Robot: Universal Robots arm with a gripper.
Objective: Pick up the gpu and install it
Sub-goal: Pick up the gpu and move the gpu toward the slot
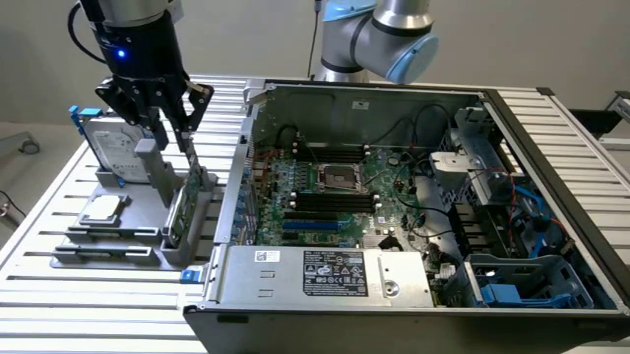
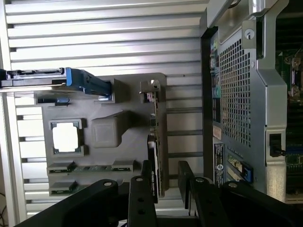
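Observation:
The gpu (image 1: 187, 205) stands on its edge in a slot of the grey holder tray (image 1: 108, 247), at the exterior view's left of the open computer case (image 1: 394, 192). My gripper (image 1: 174, 136) hangs just above the card's upper end, open. In the wrist view the gpu (image 2: 158, 137) shows edge-on, with its metal bracket at the far end. The gripper (image 2: 166, 182) straddles the near end of the card. One finger is close to the card and the other finger (image 2: 185, 179) stands off it with a visible gap.
A silver hard drive (image 1: 111, 147) in a blue frame stands at the back of the tray. A small square processor chip (image 1: 105, 209) lies flat on the tray. The case's side wall (image 1: 236, 184) rises right beside the card. The motherboard (image 1: 330, 199) lies inside the case.

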